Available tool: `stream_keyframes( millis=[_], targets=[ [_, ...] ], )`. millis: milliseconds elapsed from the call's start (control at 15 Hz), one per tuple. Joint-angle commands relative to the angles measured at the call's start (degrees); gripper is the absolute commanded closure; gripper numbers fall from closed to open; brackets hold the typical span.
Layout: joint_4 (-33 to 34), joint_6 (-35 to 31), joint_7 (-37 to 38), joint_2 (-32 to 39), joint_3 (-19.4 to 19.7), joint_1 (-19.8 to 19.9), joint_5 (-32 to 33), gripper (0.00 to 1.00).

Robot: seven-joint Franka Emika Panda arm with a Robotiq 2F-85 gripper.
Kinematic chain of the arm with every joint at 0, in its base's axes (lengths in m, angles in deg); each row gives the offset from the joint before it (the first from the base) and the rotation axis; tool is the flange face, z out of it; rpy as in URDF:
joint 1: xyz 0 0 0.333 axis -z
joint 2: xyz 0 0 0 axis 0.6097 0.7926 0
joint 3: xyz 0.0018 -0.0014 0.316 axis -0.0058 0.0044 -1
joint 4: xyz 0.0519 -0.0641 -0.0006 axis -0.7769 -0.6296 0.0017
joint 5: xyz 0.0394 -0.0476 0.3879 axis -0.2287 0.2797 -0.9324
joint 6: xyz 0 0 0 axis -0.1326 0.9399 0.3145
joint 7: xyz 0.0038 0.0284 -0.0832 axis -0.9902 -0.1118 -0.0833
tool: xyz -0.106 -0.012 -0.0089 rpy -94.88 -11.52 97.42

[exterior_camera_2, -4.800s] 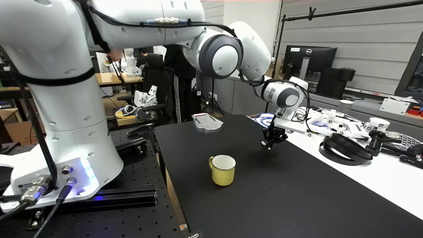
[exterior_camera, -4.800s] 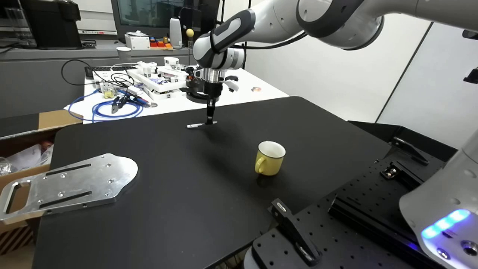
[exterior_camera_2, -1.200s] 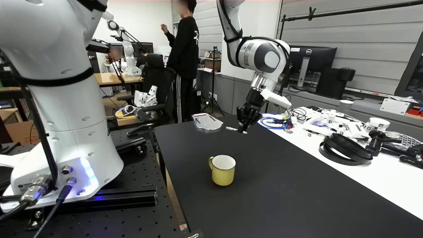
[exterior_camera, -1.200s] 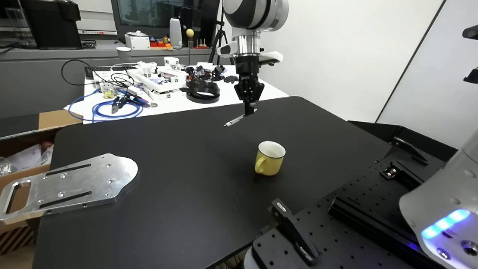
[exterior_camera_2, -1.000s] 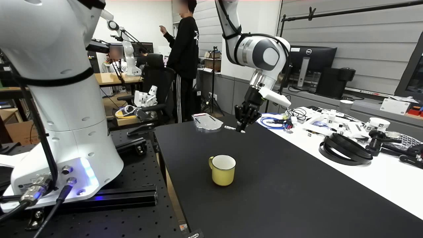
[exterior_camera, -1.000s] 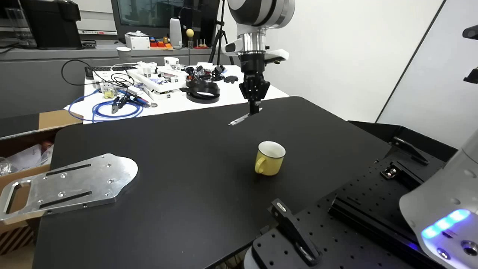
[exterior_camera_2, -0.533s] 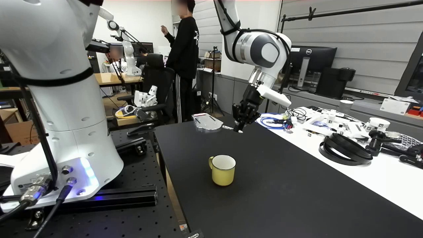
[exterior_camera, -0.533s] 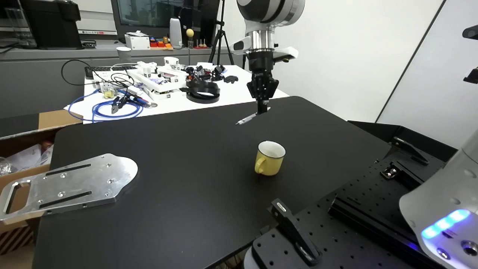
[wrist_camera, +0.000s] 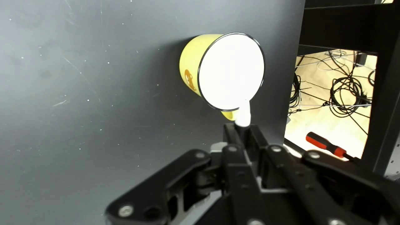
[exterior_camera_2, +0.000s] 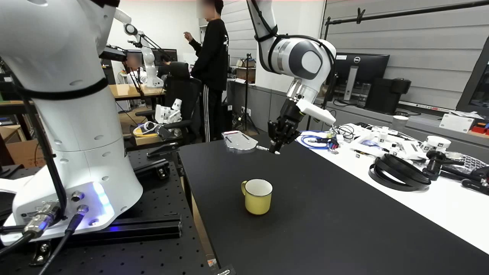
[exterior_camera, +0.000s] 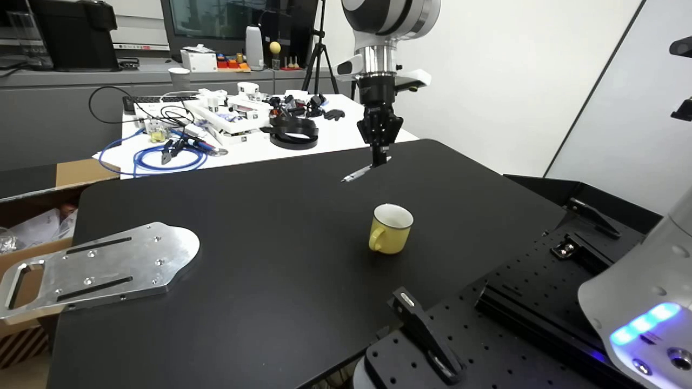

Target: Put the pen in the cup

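Note:
My gripper (exterior_camera: 380, 161) is shut on the pen (exterior_camera: 357, 174), a thin white-grey stick held tilted above the black table (exterior_camera: 259, 302). One end of the pen points down and to the left in that exterior view. The gripper (exterior_camera_2: 274, 148) and pen (exterior_camera_2: 262, 148) also show in an exterior view. The yellow cup (exterior_camera: 392, 237) stands upright on the table, apart from the pen, with its white inside visible from above. It also shows in an exterior view (exterior_camera_2: 258, 202). In the wrist view the white pen (wrist_camera: 243, 115) sticks out between the fingertips (wrist_camera: 243, 128) and overlaps the rim of the cup (wrist_camera: 190, 59).
A silver metal plate (exterior_camera: 108, 265) lies at the table's edge. A white table (exterior_camera: 351, 141) behind holds cables, tools and a black ring (exterior_camera: 294, 138). A black clamp (exterior_camera: 427, 337) sits at the edge near the robot base (exterior_camera_2: 82, 160). A person (exterior_camera_2: 212, 68) stands in the background.
The gripper was low at the far table side with the pen 4.8 seconds ago. It has risen and moved with the pen, now tilted. In the last half second it barely moved. The cup stayed put.

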Motion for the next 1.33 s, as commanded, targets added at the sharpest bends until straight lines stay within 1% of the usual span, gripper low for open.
stream_keyframes(
  millis=[0,867,933,1267],
  targets=[
    [0.2,0.2,-0.1,0.1,0.2,-0.2,-0.1,0.87],
    [0.2,0.2,-0.1,0.1,0.2,-0.2,-0.1,0.87],
    [0.2,0.2,-0.1,0.1,0.2,-0.2,-0.1,0.97],
    [0.6,-0.2,0.9,0.1,0.8,-1.0,1.7,0.97]
  ],
)
